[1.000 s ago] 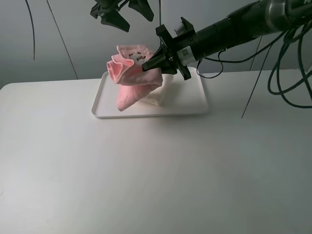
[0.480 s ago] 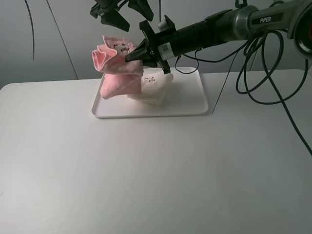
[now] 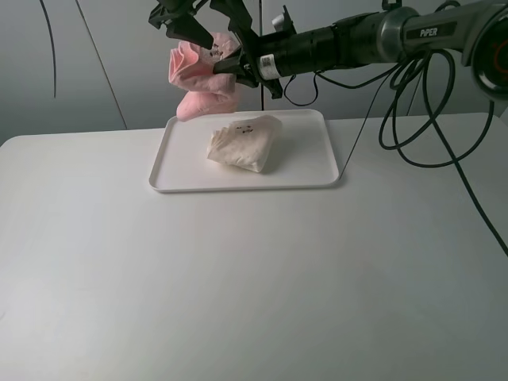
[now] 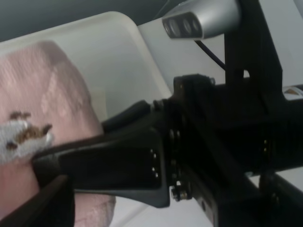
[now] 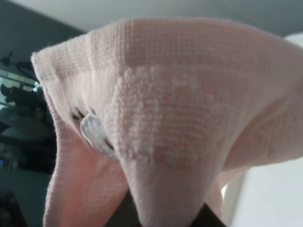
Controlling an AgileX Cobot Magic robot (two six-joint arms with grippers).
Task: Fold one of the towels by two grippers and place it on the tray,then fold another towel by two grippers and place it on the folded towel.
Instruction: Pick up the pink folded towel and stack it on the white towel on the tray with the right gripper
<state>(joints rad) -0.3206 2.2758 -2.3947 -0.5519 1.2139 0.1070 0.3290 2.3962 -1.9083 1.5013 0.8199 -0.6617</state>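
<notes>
While the pink towel (image 3: 198, 82) hangs bunched in the air, the cream towel (image 3: 244, 143) lies folded on the tray (image 3: 309, 171), below and toward the camera.

Although the right gripper (image 3: 225, 65) reaches across from the right of the high view, it is clamped on the pink bundle above the tray's back left corner; the cream towel sits near the tray's middle, its long axis slanting across the tray, so I judge the pink one must come down and forward to land on it. The left gripper (image 3: 190, 20) hangs spread apart and empty just above the pink towel. In the left wrist view, the right gripper's black body (image 4: 156, 161) presses against pink cloth (image 4: 42, 118). In the right wrist view, pink cloth (image 5: 165, 123) fills nearly everything, pinched at the near edge.
</notes>
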